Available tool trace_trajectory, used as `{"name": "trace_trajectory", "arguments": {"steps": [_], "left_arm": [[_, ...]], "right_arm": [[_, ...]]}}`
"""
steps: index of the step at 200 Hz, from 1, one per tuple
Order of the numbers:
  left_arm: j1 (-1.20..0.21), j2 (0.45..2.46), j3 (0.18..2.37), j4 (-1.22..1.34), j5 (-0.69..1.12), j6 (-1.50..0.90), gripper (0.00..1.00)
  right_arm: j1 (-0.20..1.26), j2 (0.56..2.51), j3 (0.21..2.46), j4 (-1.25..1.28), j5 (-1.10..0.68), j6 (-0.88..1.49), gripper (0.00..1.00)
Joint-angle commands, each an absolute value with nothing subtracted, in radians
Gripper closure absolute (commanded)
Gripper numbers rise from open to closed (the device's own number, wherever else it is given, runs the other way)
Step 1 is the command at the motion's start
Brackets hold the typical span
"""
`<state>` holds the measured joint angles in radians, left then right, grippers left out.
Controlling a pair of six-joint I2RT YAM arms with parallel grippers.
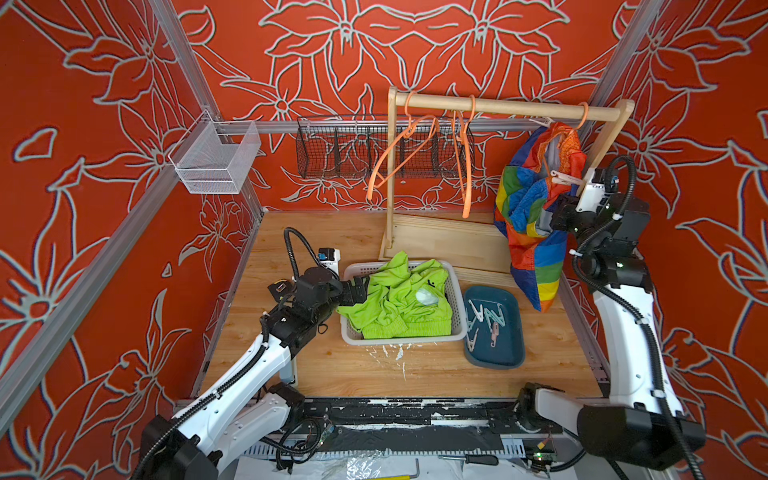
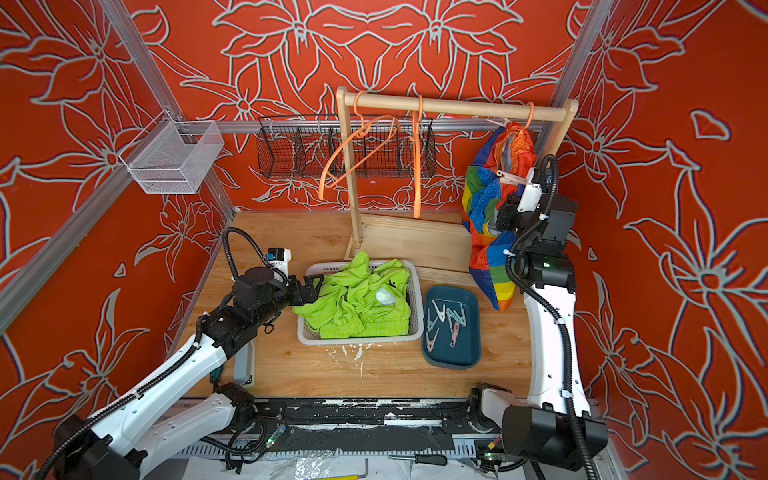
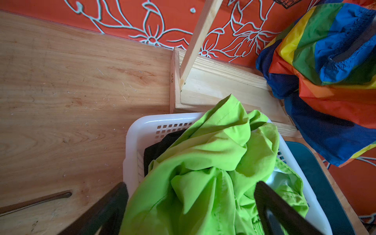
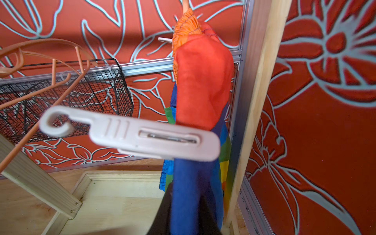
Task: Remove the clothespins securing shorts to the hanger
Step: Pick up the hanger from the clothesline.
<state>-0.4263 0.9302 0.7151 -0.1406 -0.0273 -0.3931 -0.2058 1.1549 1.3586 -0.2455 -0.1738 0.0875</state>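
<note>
The left gripper (image 1: 357,292) hovers at the left edge of the white basket (image 1: 399,340), jaws wide and empty, over the lime green shorts (image 1: 399,299) heaped inside. Loose clothespins (image 1: 478,316) lie in the teal tray (image 1: 494,357) beside it. The rainbow shorts (image 1: 536,257) hang from the orange hanger (image 1: 584,116) at the rail's right end, with a pale pink clothespin (image 4: 142,136) clipped on. The right gripper (image 4: 187,215) is pinched narrowly on their blue fabric.

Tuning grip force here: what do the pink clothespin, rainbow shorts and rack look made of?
Clothespin: matte moulded plastic, ribbed, with a metal spring showing. Shorts: thin, likely nylon-like woven fabric, slight sheen, crinkled. Rack: pale unfinished-looking wood, visible grain.
</note>
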Motion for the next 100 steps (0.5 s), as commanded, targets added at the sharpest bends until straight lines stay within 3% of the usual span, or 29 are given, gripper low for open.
{"name": "trace_trajectory", "arguments": {"steps": [1, 100], "left_arm": [[-0.42, 0.922, 0.727, -0.142, -0.025, -0.391, 0.03], [-0.422, 0.946, 0.743, -0.137, -0.015, -0.403, 0.03]], "right_arm": [[-0.17, 1.094, 1.365, -0.161, -0.21, 0.091, 1.0], [-0.092, 1.146, 1.609, -0.148, -0.253, 0.073, 1.0]]}}
